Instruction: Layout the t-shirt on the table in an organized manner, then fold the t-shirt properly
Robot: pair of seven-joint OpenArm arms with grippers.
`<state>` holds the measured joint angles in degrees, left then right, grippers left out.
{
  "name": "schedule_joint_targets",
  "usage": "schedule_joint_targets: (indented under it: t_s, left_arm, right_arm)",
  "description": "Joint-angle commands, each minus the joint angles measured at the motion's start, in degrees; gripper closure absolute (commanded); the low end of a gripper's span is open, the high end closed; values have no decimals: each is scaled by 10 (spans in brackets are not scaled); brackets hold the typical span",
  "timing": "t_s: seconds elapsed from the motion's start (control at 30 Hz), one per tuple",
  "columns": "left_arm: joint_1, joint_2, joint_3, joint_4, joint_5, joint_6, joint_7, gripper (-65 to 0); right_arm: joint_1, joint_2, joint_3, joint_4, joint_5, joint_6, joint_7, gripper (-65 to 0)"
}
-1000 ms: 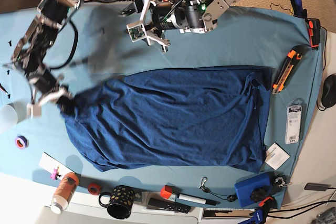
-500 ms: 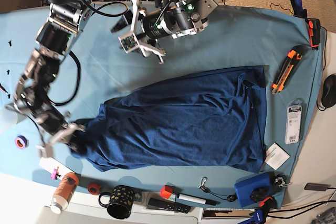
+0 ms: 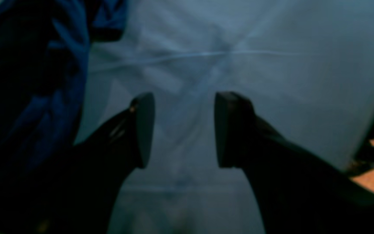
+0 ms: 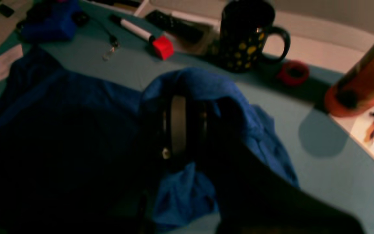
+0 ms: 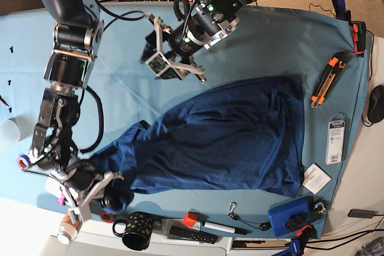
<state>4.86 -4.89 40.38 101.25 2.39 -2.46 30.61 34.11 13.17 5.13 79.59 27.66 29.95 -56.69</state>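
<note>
The dark navy t-shirt [image 5: 222, 142] lies crumpled on the teal-covered table [image 5: 288, 40], with one corner held up at the front left. My right gripper [image 5: 108, 191] is shut on that lifted corner near the table's front edge. In the right wrist view the blue fabric [image 4: 206, 87] bunches over the closed gripper [image 4: 180, 126]. My left gripper [image 5: 180, 71] hovers open above bare cloth just beyond the shirt's upper-left edge. In the left wrist view its fingers [image 3: 143, 130] stand apart over the teal cloth [image 3: 239, 65], and the shirt [image 3: 44, 97] lies to their left.
Along the front edge stand a black dotted mug [image 5: 137, 230], an orange bottle [image 5: 73, 219], a red ring [image 5: 107, 215], a marker [image 5: 210, 225] and a blue box [image 5: 291, 215]. An orange utility knife [image 5: 327, 79] and a packaged item [image 5: 336, 139] lie at the right.
My right gripper has lifted the shirt's left corner higher and carried it toward the front edge and a little right, in over the shirt's left end. The left arm has come down and right, closer to the shirt's upper edge.
</note>
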Motion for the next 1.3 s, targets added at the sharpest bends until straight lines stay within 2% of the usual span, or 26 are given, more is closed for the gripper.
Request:
schedule_joint_targets:
  t_s: [0.0,0.23,0.43,0.6,0.83,0.93,1.13,1.27]
  left_arm:
    - [-16,11,0,-12,-1,-1,-16,-283]
    - [-132,83,0,-195,8,-1,-19,-283]
    - [-222,138,-1,-281,4,0,-20,-283]
    - [-265,139,-8,-351,11,27,-37,-283]
    - [-281,139,-64,-414,9,24,-70,-283]
    - [-281,139,-79,-414,-19,24,-81,-283]
    - [-282,139,-80,-414,-61,-40,-82,-283]
    - [-282,139,-80,-414,-67,-74,-97,-283]
  right_arm:
    - [21,6,2,10,8,-2,19,0]
    - [21,6,2,10,8,-3,20,0]
    - [21,6,2,10,8,-3,23,0]
    - [21,7,2,10,8,-3,23,0]
    - [21,6,2,10,8,-3,27,0]
    - [21,6,2,10,8,-3,27,0]
    - [21,6,2,10,7,-3,27,0]
    - [21,6,2,10,8,-3,28,0]
